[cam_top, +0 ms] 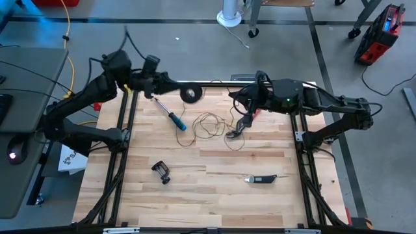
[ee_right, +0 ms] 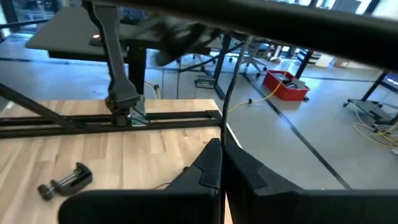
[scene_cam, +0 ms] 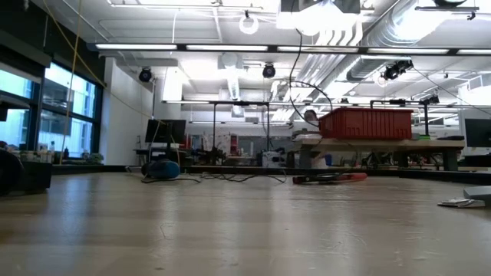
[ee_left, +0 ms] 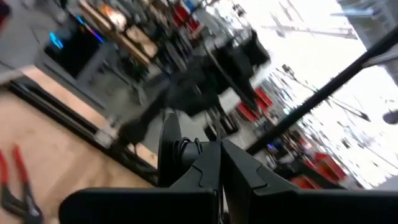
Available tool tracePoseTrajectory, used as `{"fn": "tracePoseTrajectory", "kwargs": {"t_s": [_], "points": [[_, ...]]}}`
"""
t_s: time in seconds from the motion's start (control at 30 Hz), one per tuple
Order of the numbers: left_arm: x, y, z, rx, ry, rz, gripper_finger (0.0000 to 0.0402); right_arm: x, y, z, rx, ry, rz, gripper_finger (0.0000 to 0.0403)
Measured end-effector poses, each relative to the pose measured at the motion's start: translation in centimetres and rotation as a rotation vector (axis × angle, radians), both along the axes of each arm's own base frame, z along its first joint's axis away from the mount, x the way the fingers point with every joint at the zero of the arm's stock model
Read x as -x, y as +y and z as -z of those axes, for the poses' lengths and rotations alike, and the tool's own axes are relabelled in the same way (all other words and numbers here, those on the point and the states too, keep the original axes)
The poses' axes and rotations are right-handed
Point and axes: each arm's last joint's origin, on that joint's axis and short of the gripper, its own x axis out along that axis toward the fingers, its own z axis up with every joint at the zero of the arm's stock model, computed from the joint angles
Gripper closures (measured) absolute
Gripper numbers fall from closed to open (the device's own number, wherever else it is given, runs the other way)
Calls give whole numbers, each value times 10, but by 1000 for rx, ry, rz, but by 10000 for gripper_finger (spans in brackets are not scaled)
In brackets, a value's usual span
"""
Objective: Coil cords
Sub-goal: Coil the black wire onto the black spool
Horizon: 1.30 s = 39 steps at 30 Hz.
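The left gripper (cam_top: 184, 90) is clamping its fingers tight on the round black reel (cam_top: 191, 93), holding it above the table's (cam_top: 214, 188) far edge. The thin cord (cam_top: 207, 125) is lying looped mid-table. The right gripper (cam_top: 237, 130) is hovering over it, fingers pressed together, holding a black cable.

Bright, even overhead light fills the room; ceiling tubes (scene_cam: 146, 47) glare white in the low view. The worktop (cam_top: 214, 166) shows only faint, soft shadows from above. The left wrist view is heavily motion-blurred, its far side washed out. The right wrist view is sharp.
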Motion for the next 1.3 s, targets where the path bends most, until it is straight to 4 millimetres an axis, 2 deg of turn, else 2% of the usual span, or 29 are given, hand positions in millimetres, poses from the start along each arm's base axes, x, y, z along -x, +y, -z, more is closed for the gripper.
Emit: {"fn": "tracePoseTrajectory", "kwargs": {"t_s": [0.17,0.33,0.7,0.9,1.3], "points": [[-23,-11,11,22,50,75,401,2,-3,-6,0,-45,3,403],[-38,-11,22,25,90,85,401,3,-1,-6,-7,-48,-18,403],[-31,5,23,31,111,17,401,24,0,-19,14,-93,-34,403],[-43,-4,33,76,180,68,401,29,-1,-26,35,-139,-36,403],[-91,-29,31,182,-19,213,402,22,0,-29,35,-190,-68,403]]}}
